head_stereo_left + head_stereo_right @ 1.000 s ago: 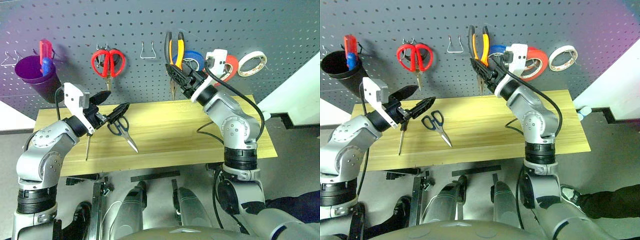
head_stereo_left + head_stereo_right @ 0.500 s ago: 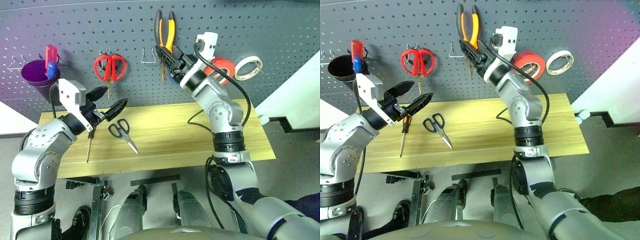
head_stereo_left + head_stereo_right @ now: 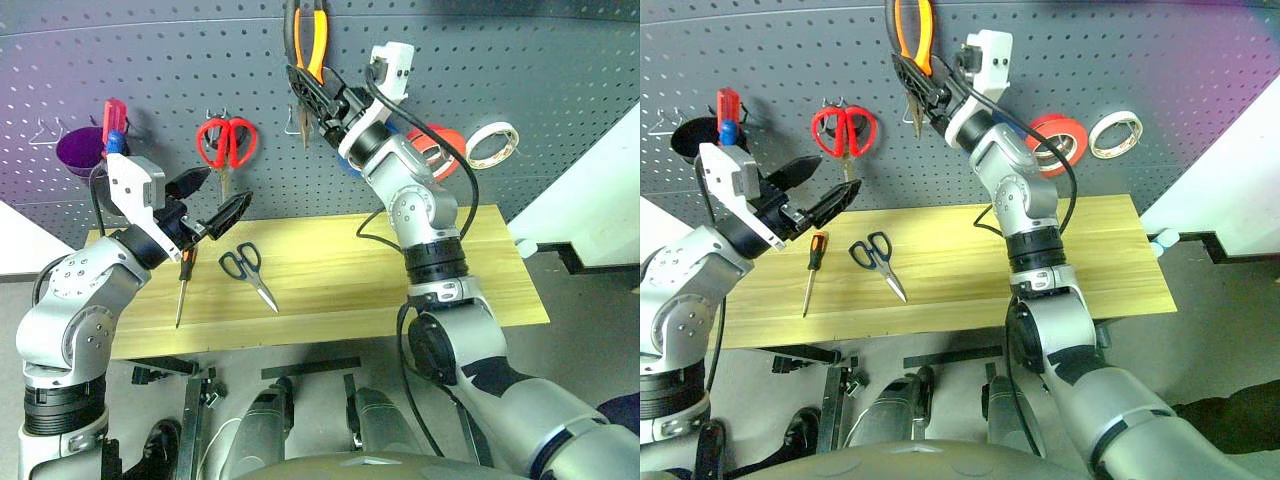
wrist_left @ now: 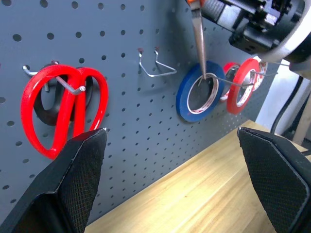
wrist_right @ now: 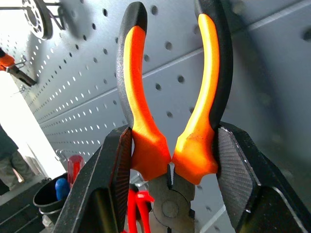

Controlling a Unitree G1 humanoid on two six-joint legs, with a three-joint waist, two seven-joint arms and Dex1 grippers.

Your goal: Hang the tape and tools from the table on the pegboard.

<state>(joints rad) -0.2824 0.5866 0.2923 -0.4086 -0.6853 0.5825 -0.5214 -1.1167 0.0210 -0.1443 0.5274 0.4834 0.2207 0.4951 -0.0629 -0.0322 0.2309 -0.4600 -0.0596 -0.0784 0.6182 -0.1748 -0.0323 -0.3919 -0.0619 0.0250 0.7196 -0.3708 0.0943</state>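
My right gripper [image 3: 312,92] is shut on the pliers [image 3: 308,38], just below their orange-and-black handles [image 5: 141,97]. It holds them high against the pegboard [image 3: 180,70], handles up and nose down. The nose [image 4: 199,39] hangs by an empty wire hook. The orange-red tape [image 3: 447,150] hangs on a hook beside my right arm. On the table [image 3: 340,275] lie the dark-handled scissors [image 3: 246,270] and the screwdriver [image 3: 184,283]. My left gripper [image 3: 225,192] hovers open above them, holding nothing.
Red-handled scissors [image 3: 226,145] hang on the board, with an empty wire hook [image 4: 154,65] to their right. A purple cup [image 3: 80,152] hangs at the far left. A pale tape ring [image 3: 492,145] hangs at the right. The table's right half is bare.
My right arm has lifted the pliers up and to the left along the pegboard. The left gripper has risen a little, open. The camera has tilted up a little.
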